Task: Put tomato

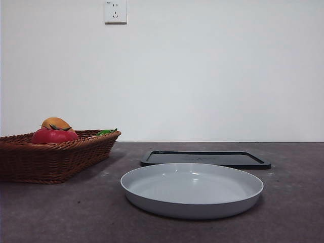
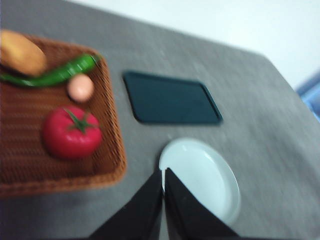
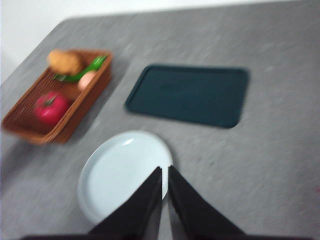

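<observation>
The red tomato (image 1: 53,135) with a green stem lies in a brown wicker basket (image 1: 55,157) at the left of the table. It also shows in the left wrist view (image 2: 71,133) and the right wrist view (image 3: 50,107). My left gripper (image 2: 163,175) is shut and empty, high above the table between the basket (image 2: 112,125) and a white plate (image 2: 205,177). My right gripper (image 3: 164,172) is shut and empty, high above the plate's (image 3: 120,172) edge. Neither gripper shows in the front view.
The basket also holds an orange-brown potato (image 2: 21,52), a green pepper (image 2: 57,74) and an egg (image 2: 80,87). The white plate (image 1: 192,190) sits front centre. A dark flat tray (image 1: 207,158) lies behind it.
</observation>
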